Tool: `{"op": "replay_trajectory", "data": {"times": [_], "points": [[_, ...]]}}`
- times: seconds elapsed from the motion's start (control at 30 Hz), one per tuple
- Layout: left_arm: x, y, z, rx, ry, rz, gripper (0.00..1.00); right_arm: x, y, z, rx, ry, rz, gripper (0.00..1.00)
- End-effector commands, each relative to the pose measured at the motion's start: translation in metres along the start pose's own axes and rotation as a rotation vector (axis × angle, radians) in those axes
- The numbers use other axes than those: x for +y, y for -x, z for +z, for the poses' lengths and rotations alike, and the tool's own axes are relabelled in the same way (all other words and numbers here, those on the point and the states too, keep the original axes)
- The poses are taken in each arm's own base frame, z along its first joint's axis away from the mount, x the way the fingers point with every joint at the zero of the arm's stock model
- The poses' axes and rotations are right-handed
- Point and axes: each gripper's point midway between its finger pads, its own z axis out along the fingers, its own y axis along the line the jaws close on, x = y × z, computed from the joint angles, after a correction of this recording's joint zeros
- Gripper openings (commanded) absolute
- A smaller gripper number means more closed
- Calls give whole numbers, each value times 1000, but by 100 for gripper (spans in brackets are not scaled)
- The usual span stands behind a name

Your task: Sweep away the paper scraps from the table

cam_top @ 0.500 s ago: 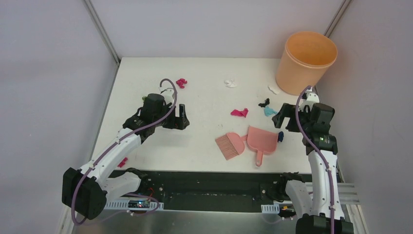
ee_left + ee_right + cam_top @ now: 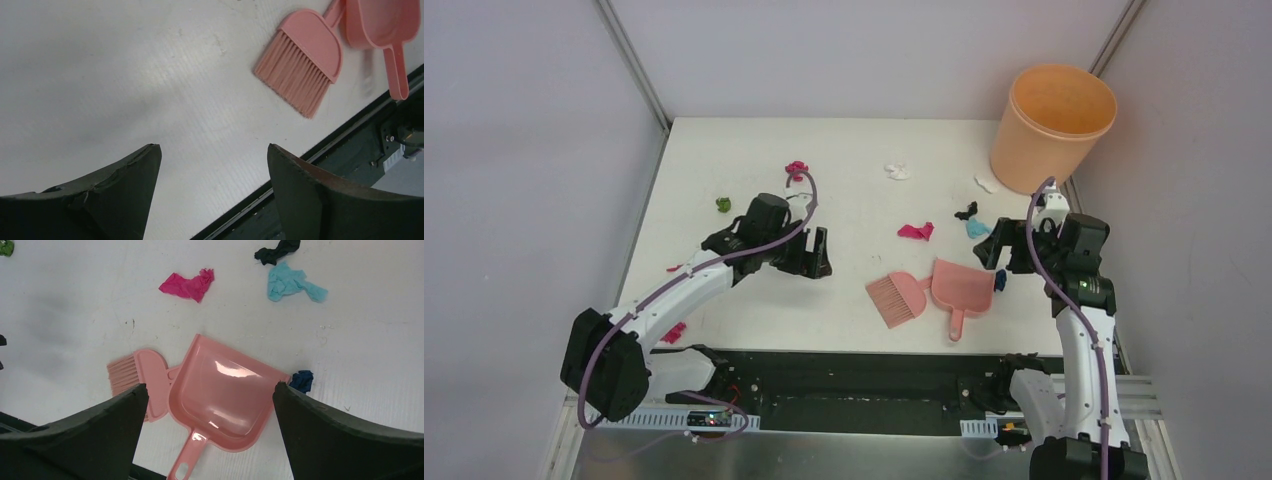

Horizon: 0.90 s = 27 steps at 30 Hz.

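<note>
While neither tool is held: the left pincer (image 2: pixel 810 252) and the right pincer (image 2: pixel 999 258) both hang over the desk (image 2: pixel 854 140), jaws spread wide, nothing between them.
Brush (image 2: pixel 899 298): flat on the desk near the front edge, between the two arms. Its long axis runs roughly left to right, bristles toward the left arm, handle end tucked against the dustpan (image 2: pixel 959 285).
Dustpan: just right of the brush, mouth toward the far side, handle pointing at the front edge.
Paper scraps (image 2: pixel 915 231): strewn mostly beyond the tools. A teal scrap (image 2: pixel 976 228) and a black scrap (image 2: pixel 967 210) lie near the right pincer, white ones lie nearer the bucket (image 2: pixel 1054 125), and a green scrap (image 2: pixel 723 204) lies far left. A dark blue scrap (image 2: pixel 301 380) sits at the dustpan's right corner.
Brush from left pincer: to its right and a little nearer the front, bare desk between. The left wrist view shows it ahead and off to the right of the fingers.
Dustpan from right pincer: directly beneath, framed between the fingers in the right wrist view.
Nearer arm: probably left for the brush, right for the dustpan.
What the reach turns on: the brush's handle is the end farther from the left pincer and is crowded by the dustpan, so the bristle head comes first.
</note>
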Motion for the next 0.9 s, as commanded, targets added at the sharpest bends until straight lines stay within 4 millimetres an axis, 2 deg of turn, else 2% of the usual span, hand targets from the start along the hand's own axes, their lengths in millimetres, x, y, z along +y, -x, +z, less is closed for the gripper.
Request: {"op": "replay_trajectory", "data": {"times": [0.0,0.07,0.23,0.33,0.4,0.47,0.6,0.7,0.8,0.87], "points": [[-44,-1,4,63,-72,54,81,14,9,-2,11,96,-5,100],[-52,-12,13,94,-17,71,81,20,6,-2,19,137,-17,100],[-89,-42,47,156,-13,108,76,18,10,-4,-11,120,-42,100],[-111,-47,62,151,12,165,74,9,18,-10,-75,41,-36,100],[-133,-49,70,126,-19,201,73,7,16,-11,-85,30,-59,100],[-146,-46,75,112,-22,204,72,3,12,-9,-77,18,-81,97],[-157,-29,96,58,-1,215,66,-3,12,-5,-53,-4,-67,95],[-159,-17,110,42,54,198,65,-2,10,-4,-43,11,-65,95],[-152,-19,119,55,109,161,61,-2,10,-5,-47,9,-70,95],[-145,-24,122,69,137,171,50,-2,10,-6,-52,8,-73,96]]}}
